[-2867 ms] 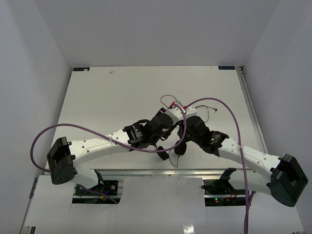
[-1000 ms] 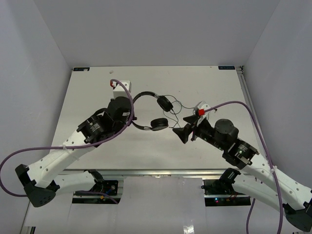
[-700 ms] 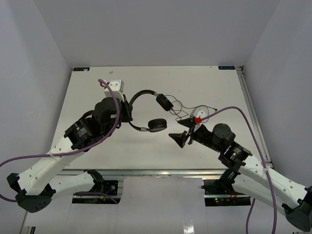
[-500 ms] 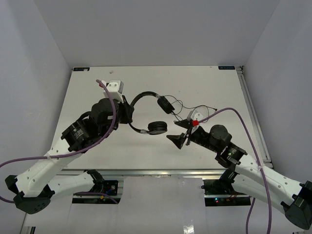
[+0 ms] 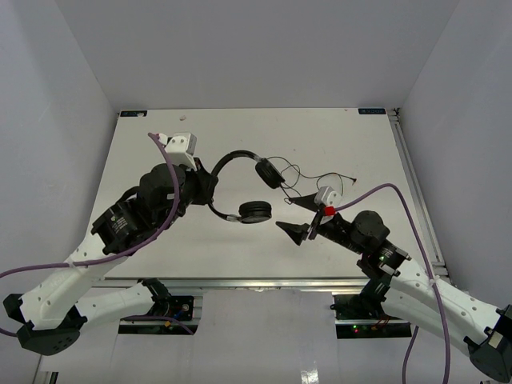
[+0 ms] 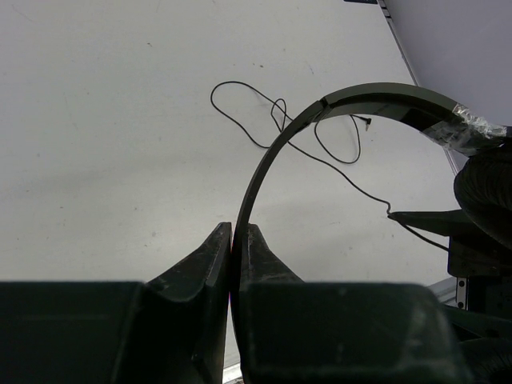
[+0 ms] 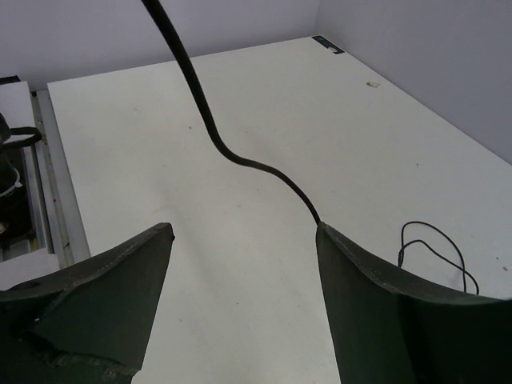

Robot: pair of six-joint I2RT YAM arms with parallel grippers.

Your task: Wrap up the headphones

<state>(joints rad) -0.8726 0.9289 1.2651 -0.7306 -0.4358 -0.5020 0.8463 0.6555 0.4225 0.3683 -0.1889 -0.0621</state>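
Observation:
The black headphones (image 5: 228, 160) hang in the air over the white table (image 5: 336, 136), with my left gripper (image 5: 206, 186) shut on the thin headband (image 6: 272, 160). One earcup (image 5: 256, 211) faces up near the middle and the other (image 5: 268, 172) sits further back. The thin cord (image 5: 298, 173) trails to the right in loops, and its plug (image 5: 353, 181) rests on the table. In the left wrist view the band runs straight between the closed jaws of the left gripper (image 6: 238, 234). My right gripper (image 5: 294, 218) stands open just right of the earcups. In its wrist view the cord (image 7: 200, 104) crosses in front of the right gripper (image 7: 244, 232) and touches the right fingertip (image 7: 328, 236).
Thick purple cables (image 5: 160, 216) arch over both arms. A metal rail (image 5: 412, 184) runs along the table's right edge, another (image 5: 256, 282) along the near edge. White walls close in on three sides.
The left gripper, now shut on the headband, has shifted slightly left with the headphones. The open right gripper has drifted a little left and nearer.

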